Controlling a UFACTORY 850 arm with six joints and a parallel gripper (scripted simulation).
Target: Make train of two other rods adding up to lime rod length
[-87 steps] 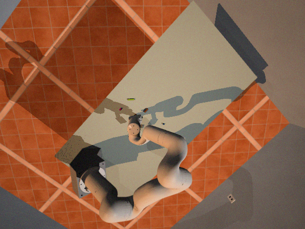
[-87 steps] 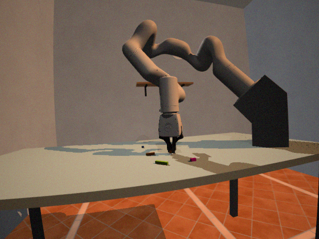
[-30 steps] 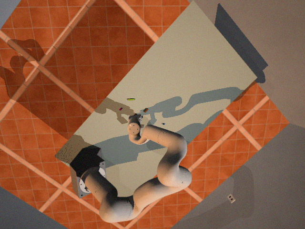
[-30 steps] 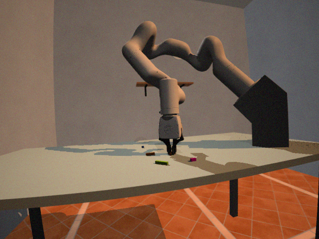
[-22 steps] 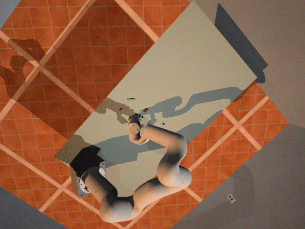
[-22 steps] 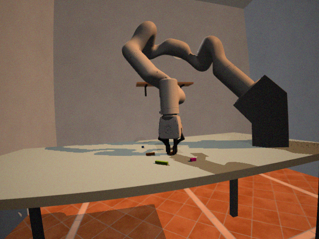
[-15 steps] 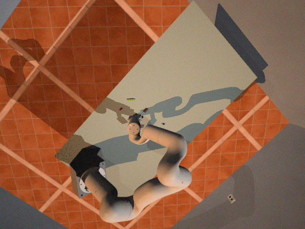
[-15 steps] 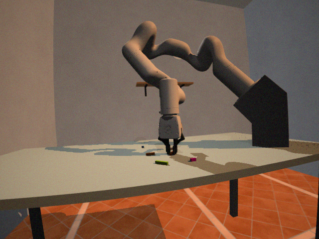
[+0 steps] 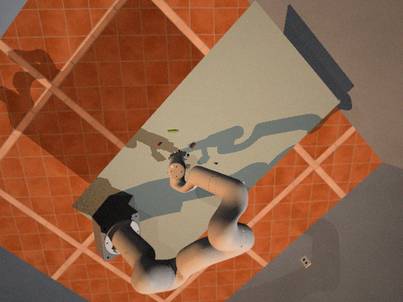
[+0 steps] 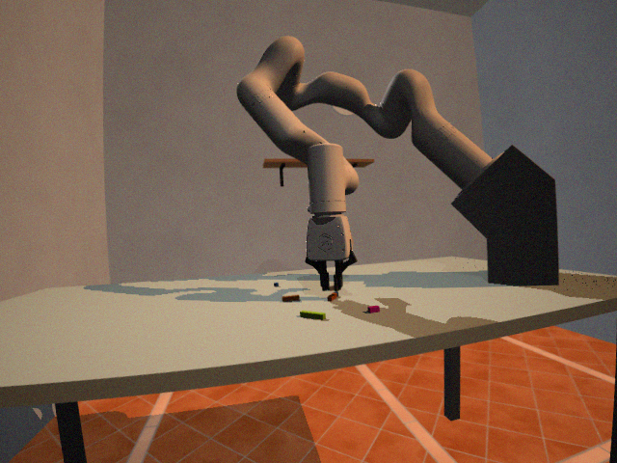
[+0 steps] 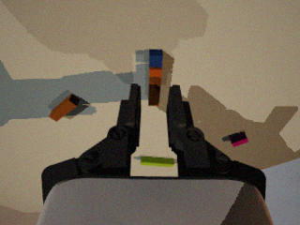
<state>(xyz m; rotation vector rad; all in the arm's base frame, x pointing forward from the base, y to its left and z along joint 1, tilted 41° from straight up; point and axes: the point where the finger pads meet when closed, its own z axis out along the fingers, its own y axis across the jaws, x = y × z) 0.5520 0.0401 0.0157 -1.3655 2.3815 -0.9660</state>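
Hand [image 9: 178,155] [image 10: 332,288] [image 11: 154,97] abv orange rod [image 9: 179,151] [image 10: 332,296] [image 11: 155,73] by blue [image 11: 156,58]

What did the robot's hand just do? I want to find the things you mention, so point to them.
The hand [image 9: 178,153] [image 10: 332,288] [image 11: 154,97] opened its fingers, letting go of the orange rod [image 10: 332,296] [image 11: 155,73] by the blue one [image 11: 156,58], and went up a little. The lime rod [image 9: 173,131] [image 10: 312,315] [image 11: 157,161] and magenta rod [image 9: 159,143] [image 10: 373,309] [image 11: 239,139] stayed put.
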